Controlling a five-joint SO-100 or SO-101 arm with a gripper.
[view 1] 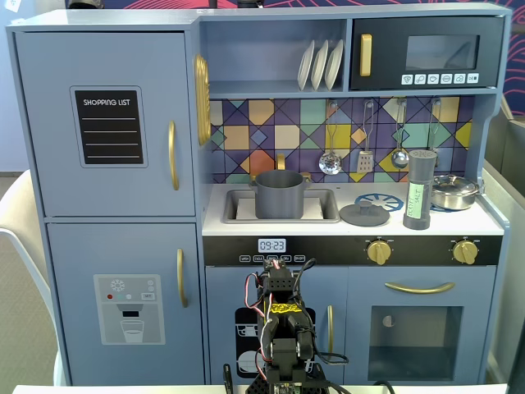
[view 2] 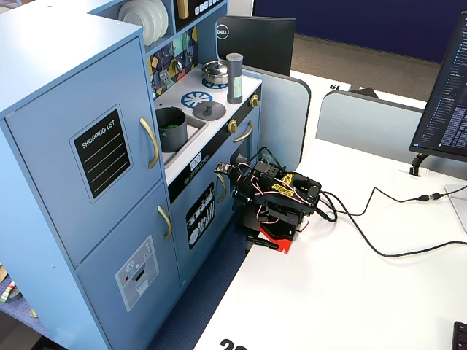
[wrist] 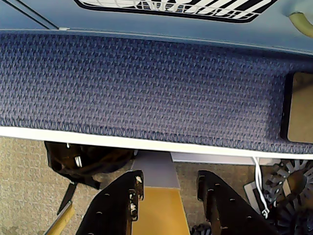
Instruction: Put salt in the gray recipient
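The salt (view 1: 418,190) stands upright on the toy kitchen's counter (view 1: 344,226), between a flat gray lid (view 1: 364,213) and a shiny steel pan (view 1: 454,191); the gray recipient (view 1: 280,194) sits in the sink (view 1: 241,208), well apart from it; the gripper (wrist: 168,193), folded low before the kitchen, holds nothing, fingers narrowly parted.
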